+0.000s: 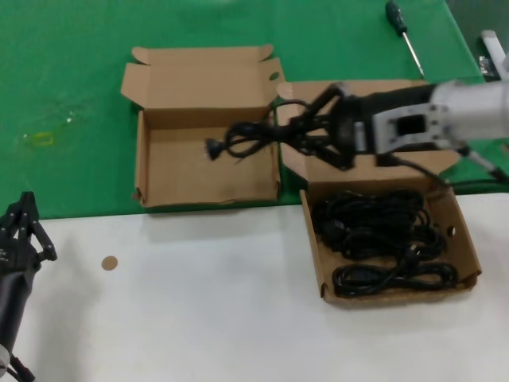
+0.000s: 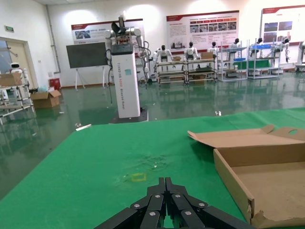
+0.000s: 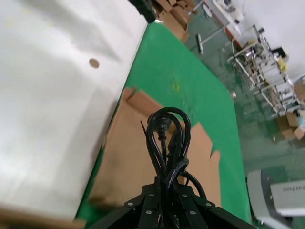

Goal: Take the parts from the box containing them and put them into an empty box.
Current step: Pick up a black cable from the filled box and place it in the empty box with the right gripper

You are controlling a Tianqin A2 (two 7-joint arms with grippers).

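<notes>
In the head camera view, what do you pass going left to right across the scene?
Left gripper → brown round spot → empty box → held cord bundle → right gripper → box of cords.

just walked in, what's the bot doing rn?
Moving power cords between two cardboard boxes. The right gripper is shut on one cord bundle and holds it in the air over the empty box. More cords lie in the source box on the right. The left gripper is parked low on the left, shut and holding nothing.
</notes>
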